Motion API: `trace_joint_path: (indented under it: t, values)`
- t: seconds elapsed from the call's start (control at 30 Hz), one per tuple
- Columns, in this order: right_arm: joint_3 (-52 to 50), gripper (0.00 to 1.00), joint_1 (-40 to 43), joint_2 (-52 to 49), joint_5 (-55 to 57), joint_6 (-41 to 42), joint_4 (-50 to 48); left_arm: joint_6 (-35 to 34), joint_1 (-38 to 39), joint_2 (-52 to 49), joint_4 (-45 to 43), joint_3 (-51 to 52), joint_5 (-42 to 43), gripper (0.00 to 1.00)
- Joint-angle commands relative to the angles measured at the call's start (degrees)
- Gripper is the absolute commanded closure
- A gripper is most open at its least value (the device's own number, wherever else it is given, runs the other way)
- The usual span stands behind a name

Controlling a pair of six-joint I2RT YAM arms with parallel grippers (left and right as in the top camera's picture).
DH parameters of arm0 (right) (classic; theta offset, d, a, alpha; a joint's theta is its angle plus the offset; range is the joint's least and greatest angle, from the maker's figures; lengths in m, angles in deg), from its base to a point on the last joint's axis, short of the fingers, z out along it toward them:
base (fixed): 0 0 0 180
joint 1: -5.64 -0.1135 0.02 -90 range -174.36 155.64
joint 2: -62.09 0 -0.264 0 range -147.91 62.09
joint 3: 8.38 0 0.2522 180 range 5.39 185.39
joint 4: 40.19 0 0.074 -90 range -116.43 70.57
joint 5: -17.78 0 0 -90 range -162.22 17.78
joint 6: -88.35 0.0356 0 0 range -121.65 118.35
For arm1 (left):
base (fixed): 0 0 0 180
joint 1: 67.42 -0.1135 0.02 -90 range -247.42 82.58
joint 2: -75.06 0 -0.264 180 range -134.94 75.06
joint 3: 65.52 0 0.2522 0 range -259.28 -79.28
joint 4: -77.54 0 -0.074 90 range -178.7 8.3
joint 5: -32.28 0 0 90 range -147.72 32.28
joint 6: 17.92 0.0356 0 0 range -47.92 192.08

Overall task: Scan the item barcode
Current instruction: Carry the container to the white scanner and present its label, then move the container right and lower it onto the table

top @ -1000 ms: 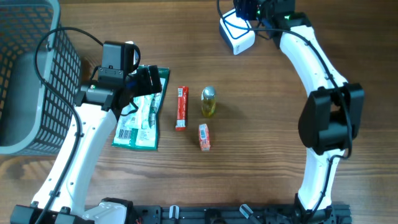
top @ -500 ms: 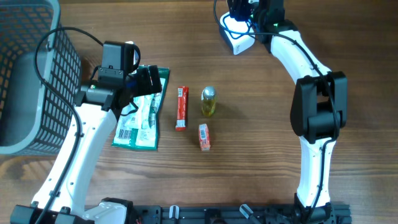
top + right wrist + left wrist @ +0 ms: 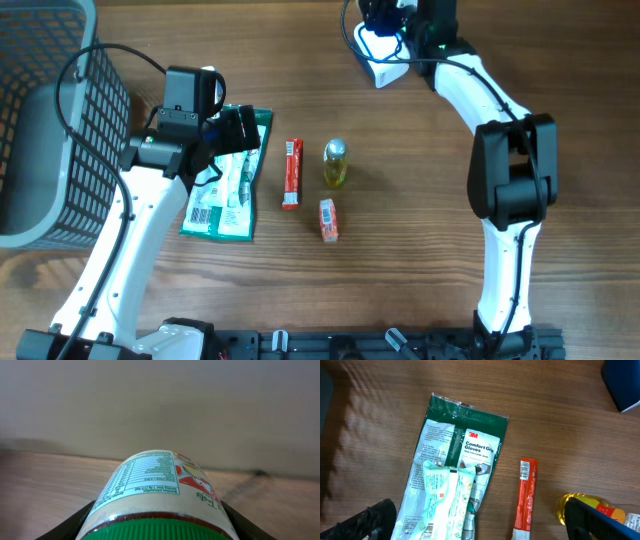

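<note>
My right claw [image 3: 388, 20] clamped the green-lidded jar [image 3: 156, 491] on its side just beside the white scanner [image 3: 386, 68] at the table's far edge; my left claw [image 3: 238, 128] hung open. I saw no barcode, so the label might have faced wrong, spoiling the scan.

A brown wooden table [image 3: 420, 250] fills the overhead view from edge to edge, its streaky grain running left to right in warm mid-brown with darker bands. The left wrist view shows the same matt grain from closer up. In the right wrist view the tabletop meets a plain pale grey wall [image 3: 160, 400] — bare and evenly lit. The light is soft and the shadows are weak.
</note>
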Motion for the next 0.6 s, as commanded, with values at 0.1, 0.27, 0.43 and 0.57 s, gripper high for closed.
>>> trace_joint_path:
  t: [0.1,0.27,0.43,0.57]
  values:
    - [0.3,0.96,6.6,12.4,-11.4,5.5,10.7,0.1,-0.4,-0.1,-0.1,-0.2,0.5,0.00]
    - [0.3,0.96,11.3,21.5,-8.6,5.6,37.1,0.1,-0.4,-0.1,-0.1,-0.2,0.5,0.00]
    - [0.3,0.96,15.8,25.9,1.7,5.2,65.7,0.1,-0.4,-0.1,-0.1,-0.2,0.5,0.00]
    - [-0.5,0.96,17.5,25.5,11.8,3.0,82.4,0.1,-0.4,-0.1,-0.1,-0.2,0.5,0.00]
